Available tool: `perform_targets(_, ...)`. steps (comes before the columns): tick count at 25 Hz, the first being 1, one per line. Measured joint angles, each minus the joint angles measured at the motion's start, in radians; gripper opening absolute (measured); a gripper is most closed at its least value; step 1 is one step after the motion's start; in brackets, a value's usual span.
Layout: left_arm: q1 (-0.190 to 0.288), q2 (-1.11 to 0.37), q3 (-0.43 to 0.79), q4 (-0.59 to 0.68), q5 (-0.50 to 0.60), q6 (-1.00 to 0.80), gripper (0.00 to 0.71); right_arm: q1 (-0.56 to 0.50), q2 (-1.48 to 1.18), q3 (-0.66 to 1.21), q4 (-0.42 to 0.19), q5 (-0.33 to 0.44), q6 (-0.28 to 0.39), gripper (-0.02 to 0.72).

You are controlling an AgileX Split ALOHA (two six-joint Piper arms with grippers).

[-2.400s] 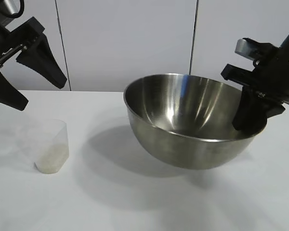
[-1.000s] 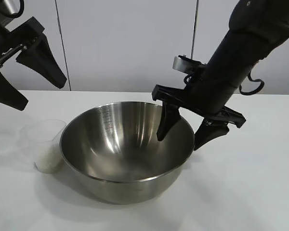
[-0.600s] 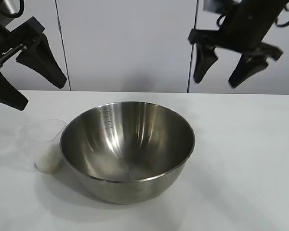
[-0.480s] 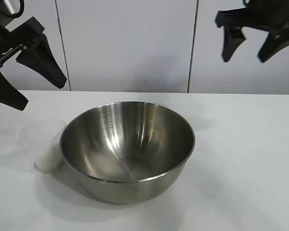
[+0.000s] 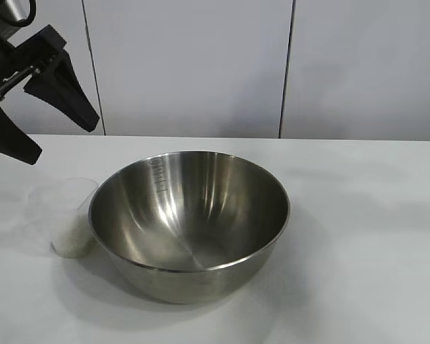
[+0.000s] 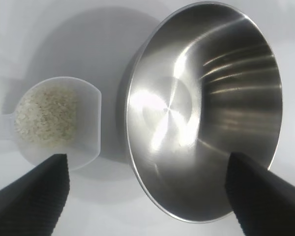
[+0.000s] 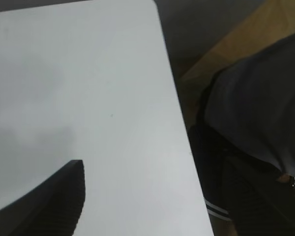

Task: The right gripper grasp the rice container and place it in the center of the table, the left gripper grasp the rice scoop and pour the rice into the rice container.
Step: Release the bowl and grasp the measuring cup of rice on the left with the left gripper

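The rice container (image 5: 190,222), a large shiny steel bowl, stands upright on the white table (image 5: 373,236) at its centre, and nothing holds it. The rice scoop (image 5: 68,215), a small clear cup, stands right beside its left side. In the left wrist view the rice (image 6: 46,115) lies as a pale heap in the scoop (image 6: 88,142), next to the bowl (image 6: 201,113). My left gripper (image 5: 64,142) hangs open and empty high above the scoop, and its own view shows it too (image 6: 147,156). My right gripper (image 7: 152,164) is out of the exterior view, open and empty above bare table (image 7: 88,73).
A white panelled wall (image 5: 201,64) stands behind the table. In the right wrist view the table's edge (image 7: 179,123) runs past a person in dark clothes (image 7: 255,108) and a wooden floor (image 7: 246,34).
The right gripper carried the bowl left, set it down beside the scoop, let go, then rose up and to the right out of the exterior view. The left arm has not moved.
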Motion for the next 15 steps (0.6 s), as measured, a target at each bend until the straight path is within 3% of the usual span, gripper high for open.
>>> perform_targets(3, 0.0, 0.0, 0.0, 0.0, -0.001, 0.0, 0.622, 0.019, -0.189, 0.0, 0.059, 0.039, 0.002, 0.535)
perform_targets(11, 0.0, 0.0, 0.0, 0.0, -0.006, 0.0, 0.622, 0.046, -0.726, 0.0, 0.312, 0.085, -0.003, 0.535)
perform_targets(15, 0.0, 0.0, 0.0, 0.0, -0.006, 0.0, 0.622, 0.046, -0.941, 0.024, 0.365, 0.085, -0.033, 0.535)
